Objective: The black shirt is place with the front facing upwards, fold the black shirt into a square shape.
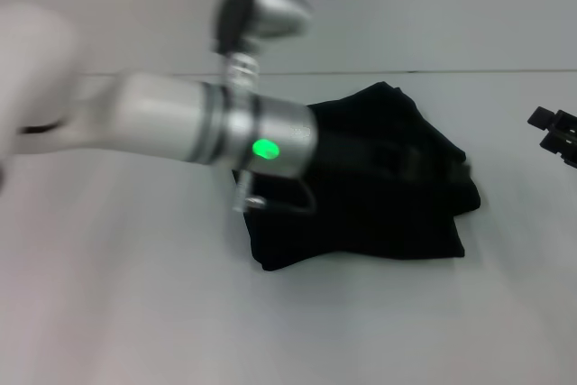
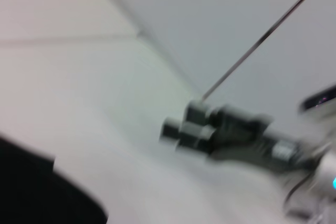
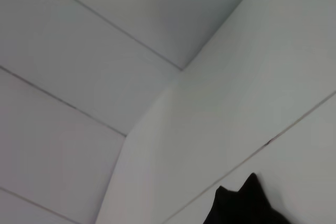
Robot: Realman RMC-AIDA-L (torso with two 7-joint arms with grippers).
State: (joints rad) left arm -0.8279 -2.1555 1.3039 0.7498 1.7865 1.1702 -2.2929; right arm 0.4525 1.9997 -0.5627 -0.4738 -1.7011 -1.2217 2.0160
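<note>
The black shirt (image 1: 379, 187) lies on the white table as a folded, roughly square bundle in the middle of the head view. No lettering shows. One edge of it shows in the left wrist view (image 2: 37, 192) and a corner in the right wrist view (image 3: 244, 205). My left arm (image 1: 216, 128) reaches across from the left, blurred, and its wrist ends over the shirt's left part. Its gripper is lost against the black cloth. My right gripper (image 1: 554, 131) stays at the right edge, off the shirt, and also shows blurred in the left wrist view (image 2: 181, 127).
The white table (image 1: 135, 295) spreads around the shirt, with its far edge against a pale wall (image 1: 433, 6). A thin dark seam runs along the table's back edge.
</note>
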